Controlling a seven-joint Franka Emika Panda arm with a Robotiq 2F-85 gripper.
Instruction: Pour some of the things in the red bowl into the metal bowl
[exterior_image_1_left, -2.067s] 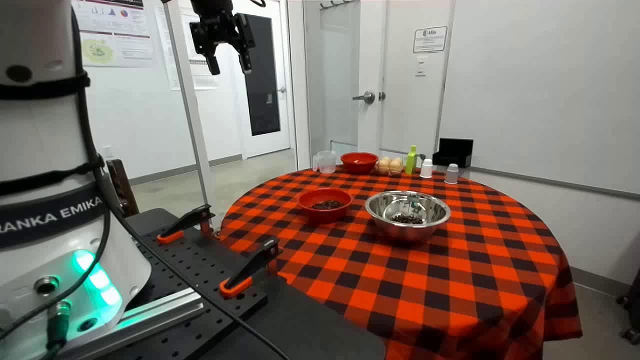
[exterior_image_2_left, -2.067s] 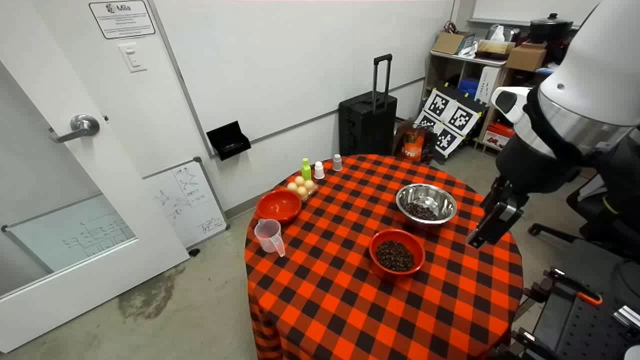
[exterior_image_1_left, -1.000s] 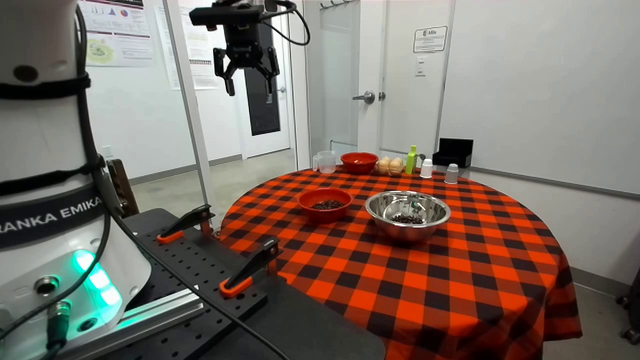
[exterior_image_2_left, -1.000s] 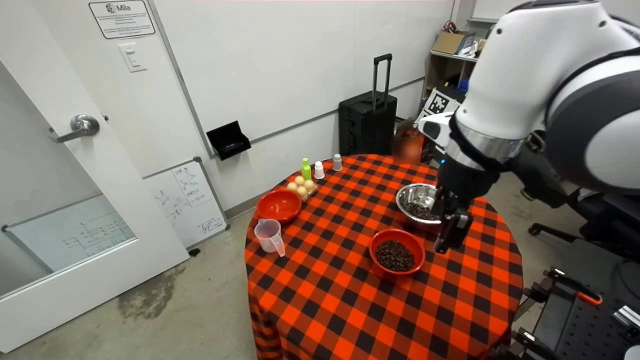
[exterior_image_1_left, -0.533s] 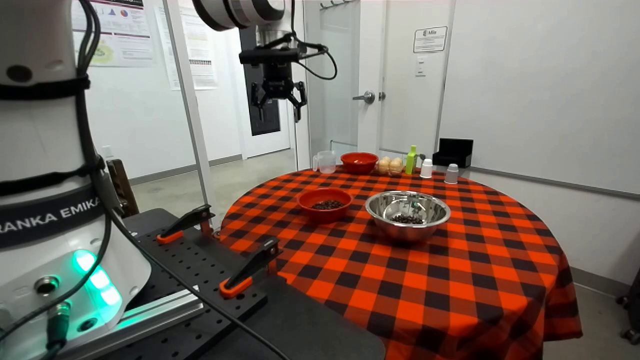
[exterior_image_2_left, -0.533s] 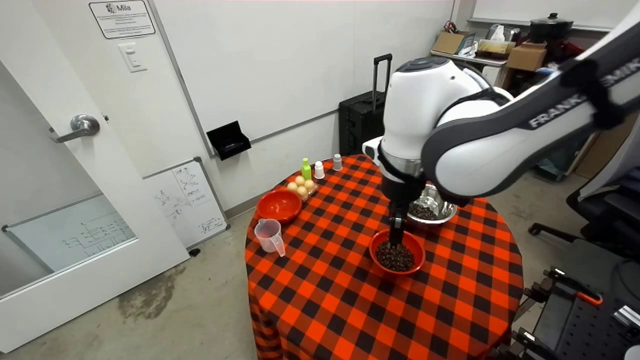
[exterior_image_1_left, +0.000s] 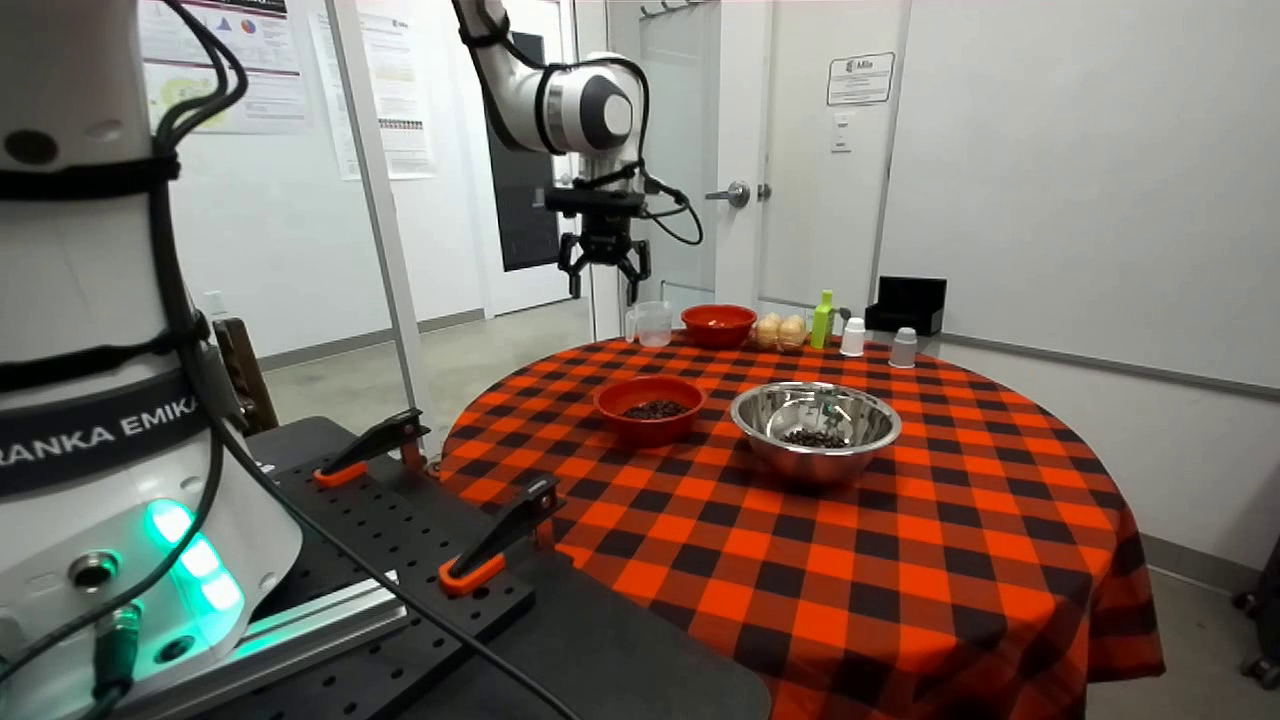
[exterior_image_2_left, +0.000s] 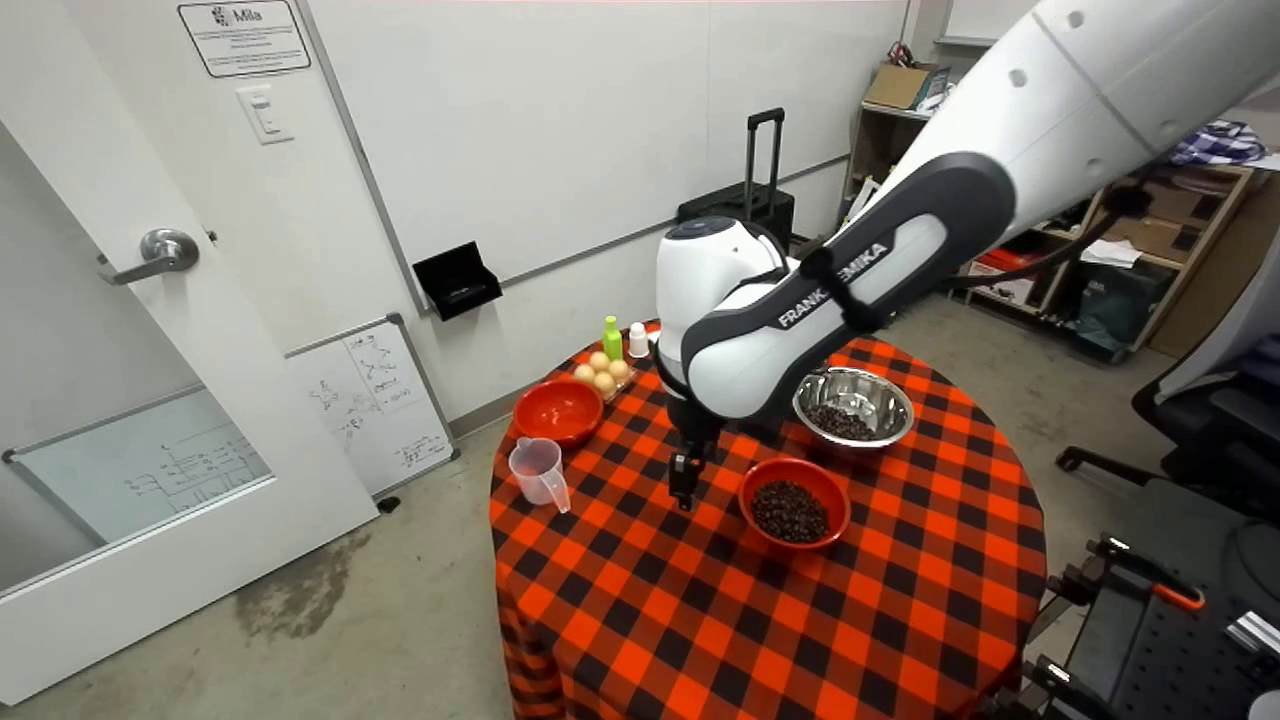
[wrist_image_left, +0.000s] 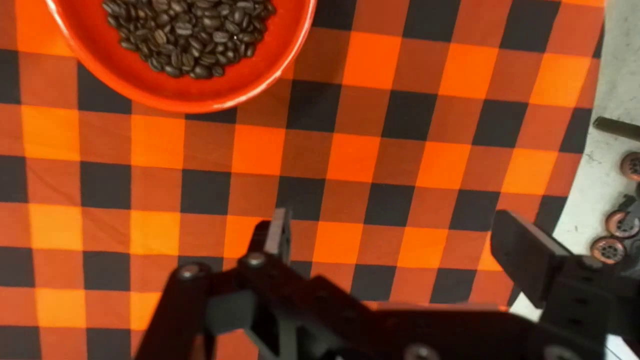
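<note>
Red and black checks cover your tablecloth (exterior_image_2_left: 640, 600), and on it the red bowl (exterior_image_2_left: 805, 471) sits upright with dark beans (exterior_image_2_left: 790, 515) lying inside. Make that bowl the centre of a clock face, as you look at it in an exterior view: your gripper (exterior_image_2_left: 684, 500) hangs at 9 o'clock, off to one side of the bowl and apart from it, pointing down. How high it stands over the cloth is hard to judge from these angles. The metal bowl (exterior_image_2_left: 876, 402) is near the red one at 1 o'clock, upright too, with a strip of cloth between the pair and a patch of dark beans in its bottom. You have the jaws spread wide and hold of nothing; in the wrist view the fingers (wrist_image_left: 522, 252) stand well apart, with checked cloth showing between them, and the red bowl lies between 10 and 11 o'clock of them, cut off by the top edge. Back on the clock around the red bowl, you have the clear measuring jug (exterior_image_2_left: 535, 468) at 9 o'clock, well beyond the gripper, its handle toward 5. The other red bowl (exterior_image_2_left: 558, 412) stands just short of 10, near the jug; the pale eggs (exterior_image_2_left: 603, 382) sit right beside it at 10, and the green bottle (exterior_image_2_left: 612, 341) and white cup (exterior_image_2_left: 638, 343) stand close together between 10 and 11.
</note>
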